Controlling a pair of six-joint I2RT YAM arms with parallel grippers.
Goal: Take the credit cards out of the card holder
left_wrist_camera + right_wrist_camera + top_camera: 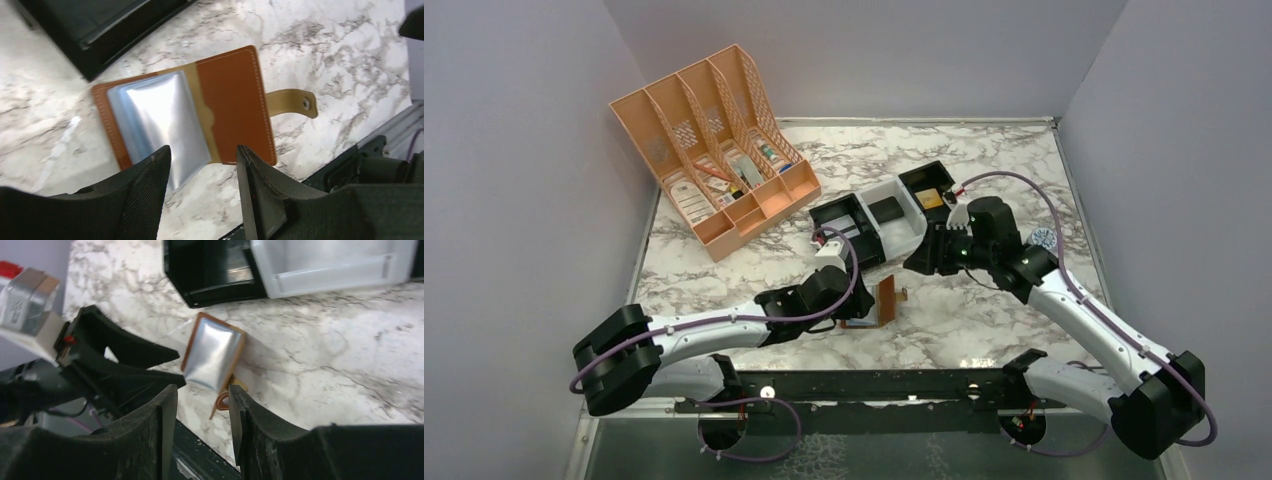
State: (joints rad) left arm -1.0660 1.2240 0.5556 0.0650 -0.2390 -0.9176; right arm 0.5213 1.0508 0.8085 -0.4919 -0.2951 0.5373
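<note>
Beyond the tips of the left fingers (202,150), the card holder (230,100) lay open on the marble bench (325,50) with its right cover standing up, its snap tab (292,102) sticking out to their right. Its left half carried a glossy silver-grey pocket stack (160,115), whose near corner reached into the gap between the fingers. Whether the credit cards sat inside that stack could not be told.

Past the holder stood a black tray (849,228), a white tray (904,222) with a dark flat item (886,210) in it, and a second black tray (939,180) holding a tan piece (930,199). Farther off, an orange file organiser (714,150) held papers and small items in its slots.

Both left fingers stood well apart and gripped nothing. The right fingers (202,388) were parted more narrowly, also gripping nothing, with the holder beyond their tips.

From above, the left arm lay low and stretched across the bench, wrist turned toward the holder. The right arm reached in from the right, its wrist by the trays' near edge.
</note>
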